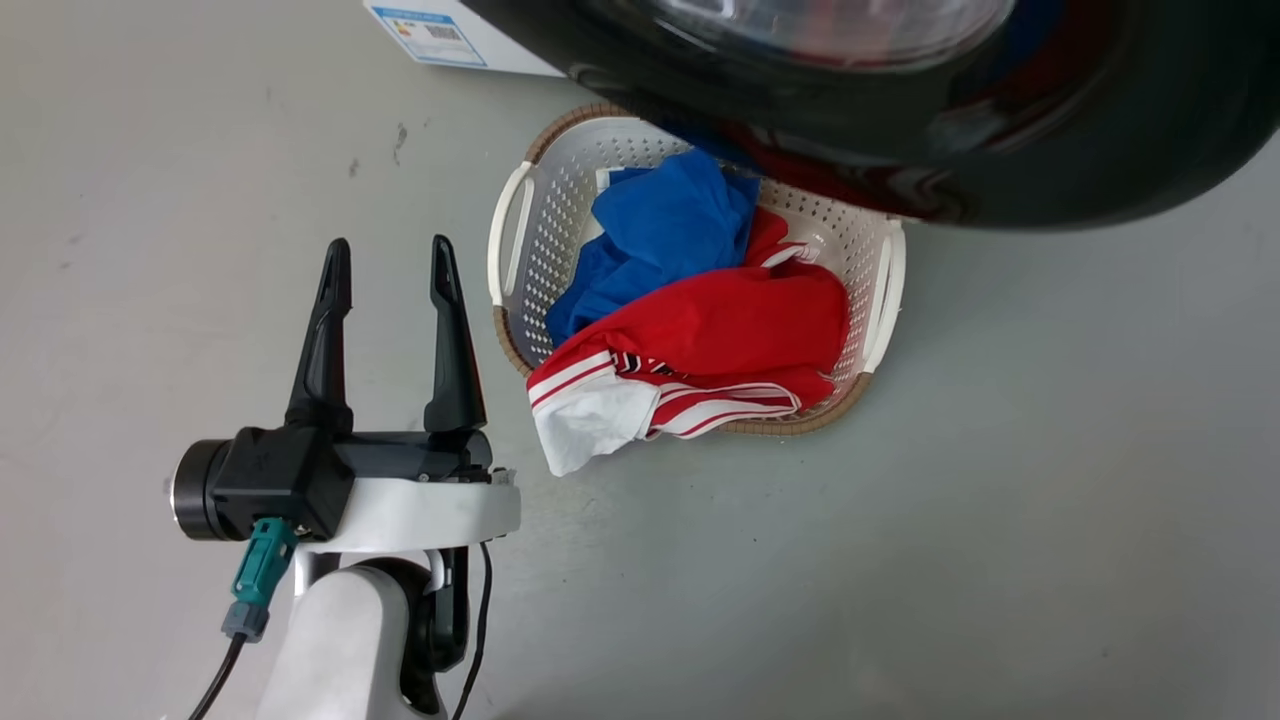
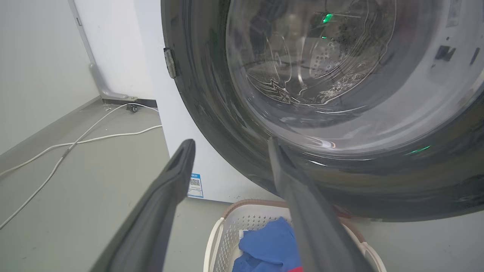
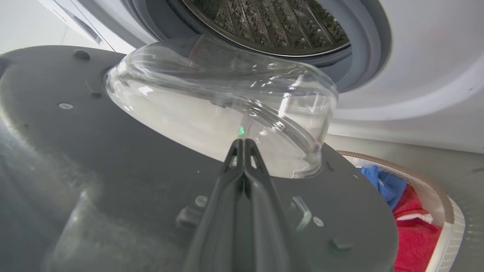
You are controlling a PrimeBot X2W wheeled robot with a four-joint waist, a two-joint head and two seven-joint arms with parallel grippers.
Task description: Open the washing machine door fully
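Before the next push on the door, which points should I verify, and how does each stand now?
1. Door unlatched: ok; the washing machine door stands away from the drum.
2. Door fully open: not ok; it juts out over the laundry basket.
3. Shut right gripper at the door's inner side: ok.
4. Its tips touching the glass bowl: cannot tell.
5. Open left gripper holding nothing: ok.
6. Door's rim clearing the clothes in the basket: cannot tell.
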